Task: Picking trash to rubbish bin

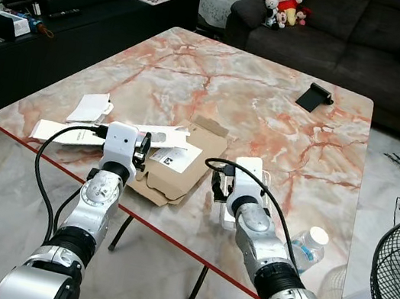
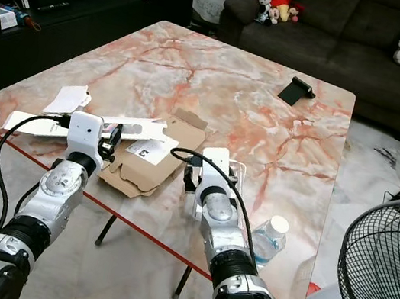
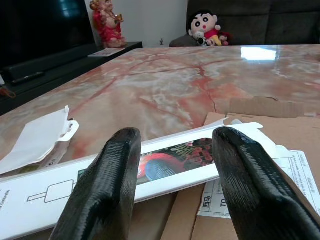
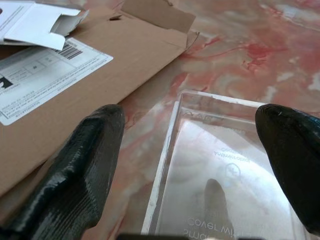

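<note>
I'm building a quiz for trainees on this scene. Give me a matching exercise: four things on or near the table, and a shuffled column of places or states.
Things:
1. cardboard
2. clear tray
3. phone stand
4. bottle

Places or states:
A. far end of the table, near the sofa
B. between the open right gripper's fingers
C. on the table's right edge, by the right arm
D. flattened, bearing a printed label

Pairs: 1-D, 2-B, 3-A, 4-C

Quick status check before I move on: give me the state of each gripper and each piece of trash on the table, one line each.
left gripper: open, fingers over the long white box, nothing held.
right gripper: open wide, straddling the clear plastic tray.
long white box: lying flat, partly on the cardboard.
flattened cardboard box: opened out flat, label sheet on top.
clear plastic tray: flat on the table, not gripped.
white paper packet: lying loose, crumpled.
</note>
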### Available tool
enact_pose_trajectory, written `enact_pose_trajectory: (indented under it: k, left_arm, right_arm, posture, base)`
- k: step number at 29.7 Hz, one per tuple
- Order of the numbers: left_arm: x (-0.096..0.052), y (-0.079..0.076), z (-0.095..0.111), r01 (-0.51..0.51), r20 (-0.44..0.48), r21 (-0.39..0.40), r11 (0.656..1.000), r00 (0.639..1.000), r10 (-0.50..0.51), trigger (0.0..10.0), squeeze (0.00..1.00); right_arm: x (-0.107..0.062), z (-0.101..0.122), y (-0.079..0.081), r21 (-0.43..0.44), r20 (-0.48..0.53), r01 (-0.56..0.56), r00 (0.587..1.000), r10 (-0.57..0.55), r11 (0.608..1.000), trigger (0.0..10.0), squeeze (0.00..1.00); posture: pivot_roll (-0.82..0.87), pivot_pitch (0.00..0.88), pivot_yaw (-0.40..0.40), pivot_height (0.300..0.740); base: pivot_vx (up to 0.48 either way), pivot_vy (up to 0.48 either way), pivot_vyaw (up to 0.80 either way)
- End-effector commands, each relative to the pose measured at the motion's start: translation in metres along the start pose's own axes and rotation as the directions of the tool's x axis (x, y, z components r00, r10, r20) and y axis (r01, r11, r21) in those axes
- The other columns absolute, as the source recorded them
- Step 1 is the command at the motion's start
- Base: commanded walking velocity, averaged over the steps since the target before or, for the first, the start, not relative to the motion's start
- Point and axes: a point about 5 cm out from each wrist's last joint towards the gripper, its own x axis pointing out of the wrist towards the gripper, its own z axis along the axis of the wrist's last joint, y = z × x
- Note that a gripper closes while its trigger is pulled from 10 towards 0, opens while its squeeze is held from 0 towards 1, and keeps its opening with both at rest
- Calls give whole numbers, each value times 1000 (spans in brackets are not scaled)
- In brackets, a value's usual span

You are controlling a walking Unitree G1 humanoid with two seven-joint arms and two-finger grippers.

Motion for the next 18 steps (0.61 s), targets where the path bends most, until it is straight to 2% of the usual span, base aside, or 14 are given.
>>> enact_pose_trajectory:
  k: [1,6,10,16,18]
  left_arm:
    - [2,-1,2,6,-1,-7,1000,1000,-6,10000,0]
    - [2,-1,2,9,-2,-10,1000,1000,-9,10000,0]
    - [2,-3,1,16,-6,-11,1000,1000,-16,10000,0]
    - [1,-3,1,17,-6,-12,1000,1000,-17,10000,0]
    - [0,-3,-1,16,-12,-12,1000,1000,-16,10000,0]
  right_arm:
    - [0,6,3,-23,11,-9,1000,9,1000,10000,0]
    - [-1,9,8,-25,10,-22,1000,22,999,10000,0]
    - [-2,4,19,-43,-10,-59,998,58,997,10000,0]
    - [-3,3,21,-43,-15,-62,998,62,997,10000,0]
    - [-4,-4,24,-49,-44,-73,996,71,996,10000,0]
  posture:
    - [-21,0,-26,740]
    - [-24,0,-26,740]
    - [-24,0,-26,740]
    - [-24,0,-27,740]
    - [-24,0,-27,740]
  base:
    - [0,0,0]
    - [0,0,0]
    - [0,0,0]
    - [0,0,0]
    - [0,0,0]
